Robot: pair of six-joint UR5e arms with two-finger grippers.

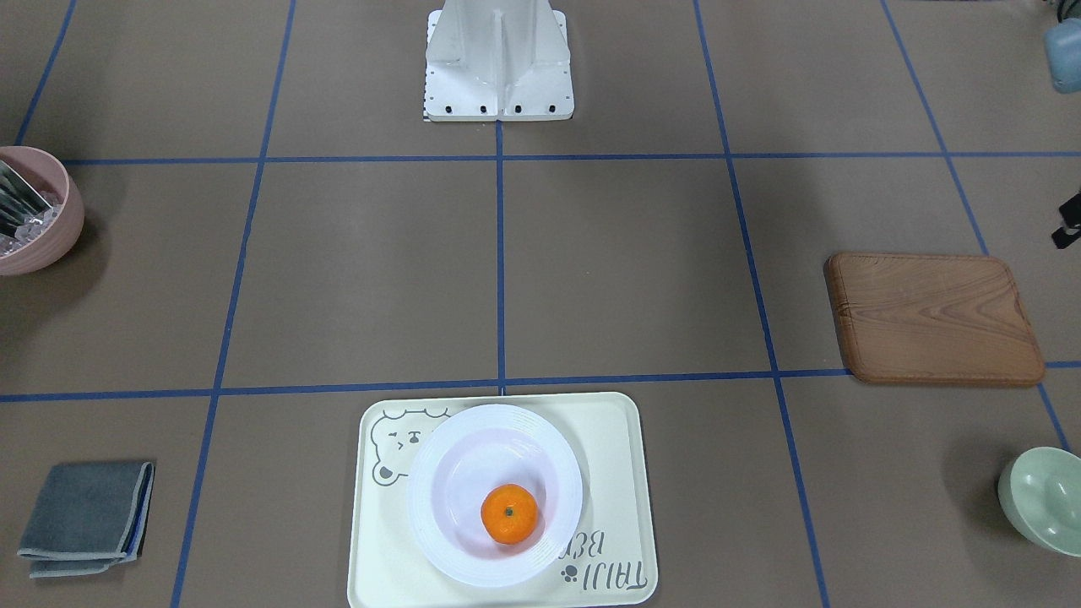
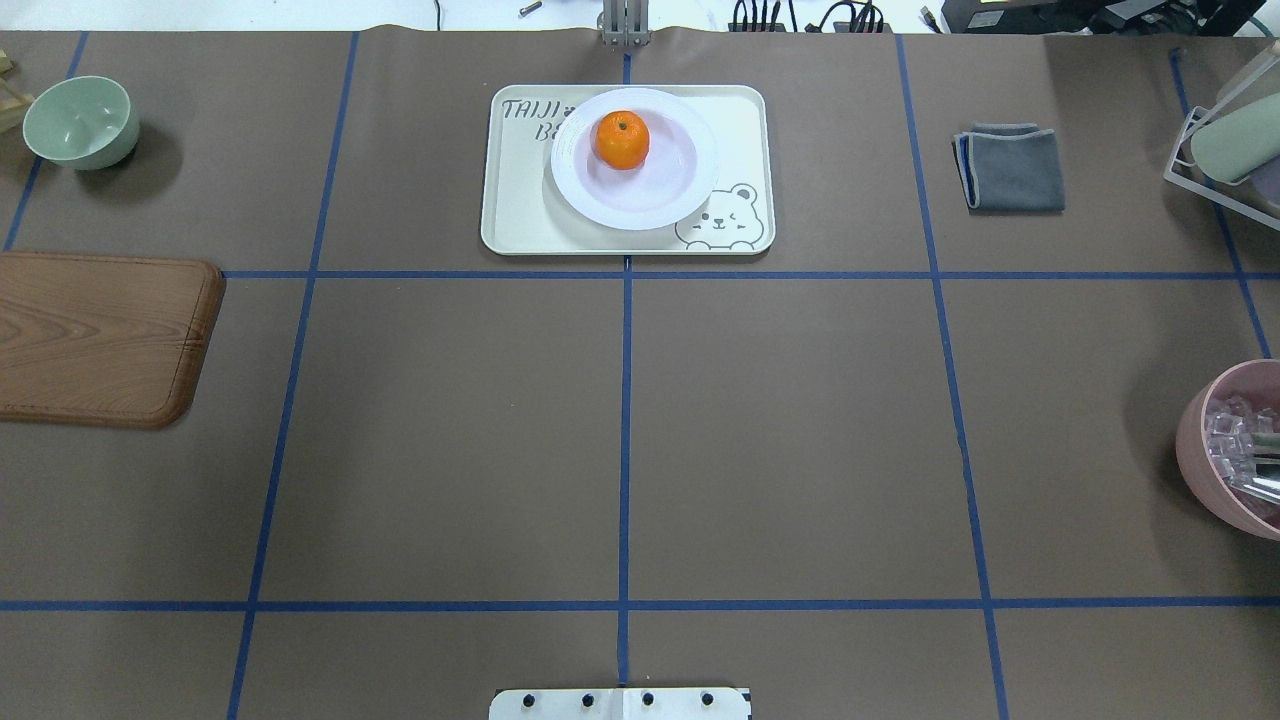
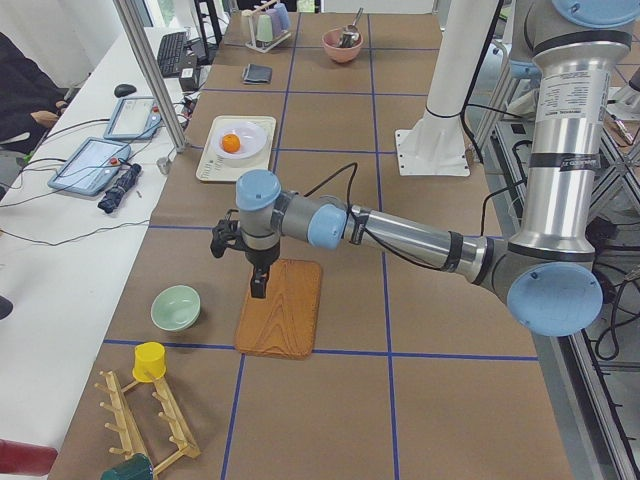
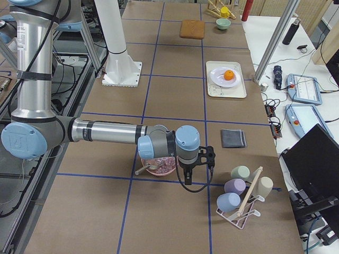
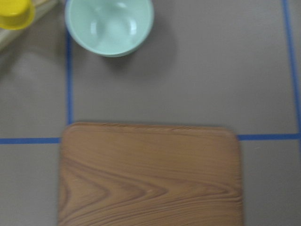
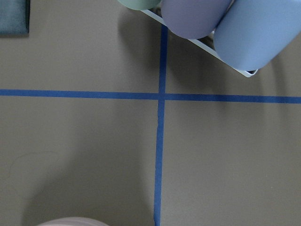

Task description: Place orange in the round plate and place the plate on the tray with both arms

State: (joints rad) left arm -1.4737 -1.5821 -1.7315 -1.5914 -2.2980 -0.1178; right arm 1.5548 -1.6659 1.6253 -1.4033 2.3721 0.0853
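The orange (image 1: 509, 513) (image 2: 621, 139) lies in the sunken centre of the white round plate (image 1: 439, 473) (image 2: 690, 190). The plate stands on the cream bear tray (image 1: 608, 439) (image 2: 520, 200) at the table's far middle, also seen small in the exterior left view (image 3: 210, 160) and the exterior right view (image 4: 212, 87). My left gripper (image 3: 258, 288) hangs over the wooden board, far from the tray. My right gripper (image 4: 186, 177) hangs beside the pink bowl. Both show only in the side views, and both are open.
A wooden board (image 2: 95, 335) (image 5: 150, 174) and a pale-green bowl (image 2: 80, 122) (image 5: 109, 26) lie on my left side. On my right are a folded grey cloth (image 2: 1010, 167), a pink bowl (image 2: 1215, 480) and a rack of cups (image 4: 241, 193). A person's arm (image 3: 30, 95) rests at the desk.
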